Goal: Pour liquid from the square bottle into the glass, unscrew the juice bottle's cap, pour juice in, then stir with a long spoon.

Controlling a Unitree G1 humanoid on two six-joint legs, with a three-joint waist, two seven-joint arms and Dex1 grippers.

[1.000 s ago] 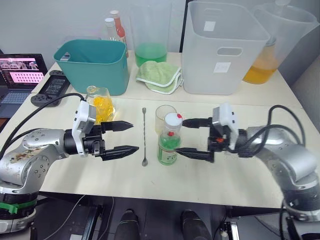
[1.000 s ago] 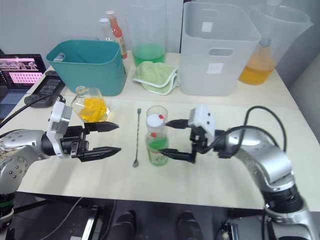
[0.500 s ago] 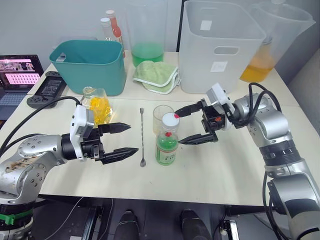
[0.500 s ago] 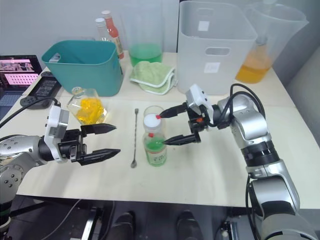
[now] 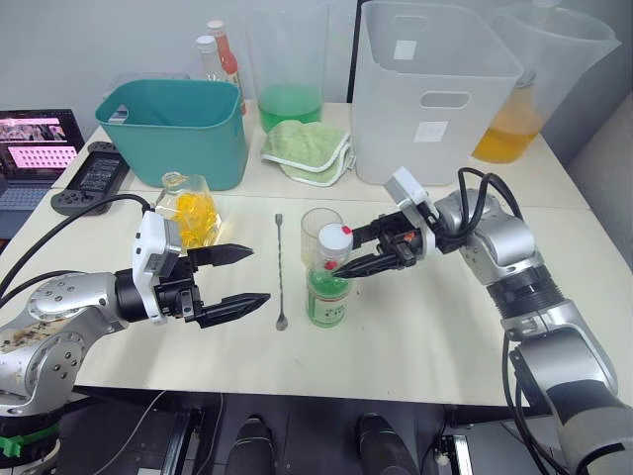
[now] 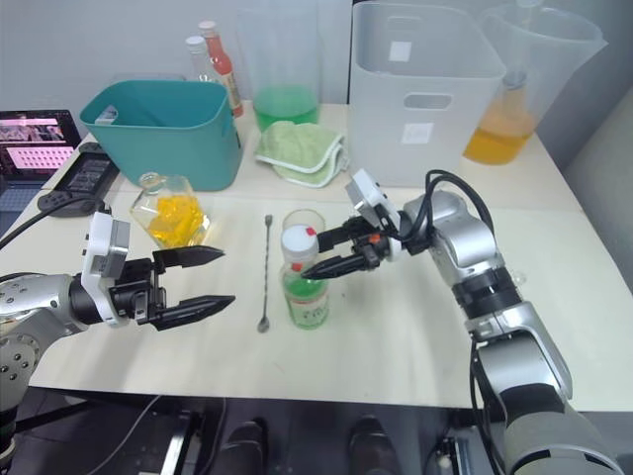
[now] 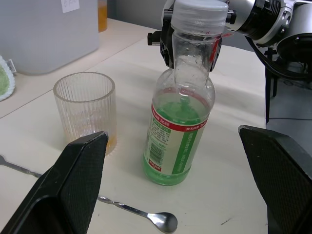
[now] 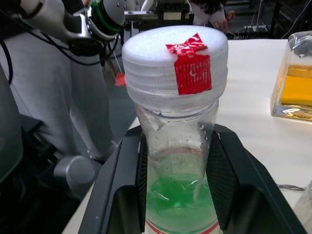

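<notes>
Clear plastic juice bottle (image 5: 327,288) with green liquid, white cap (image 8: 175,57) bearing red tape, upright near tabletop (image 5: 445,327) centre. Right hand (image 5: 358,254) at bottle neck just below cap, fingers (image 8: 234,180) either side of neck, closed onto it. Ribbed clear glass (image 5: 318,232) just behind bottle, little amber liquid at bottom. Long metal spoon (image 5: 282,269) flat beside glass and bottle, toward left edge. Left hand (image 5: 240,276) left of spoon, fingers apart, holding nothing, pointing at bottle. Square glass bottle (image 5: 193,211) of yellow liquid behind left hand, upright.
</notes>
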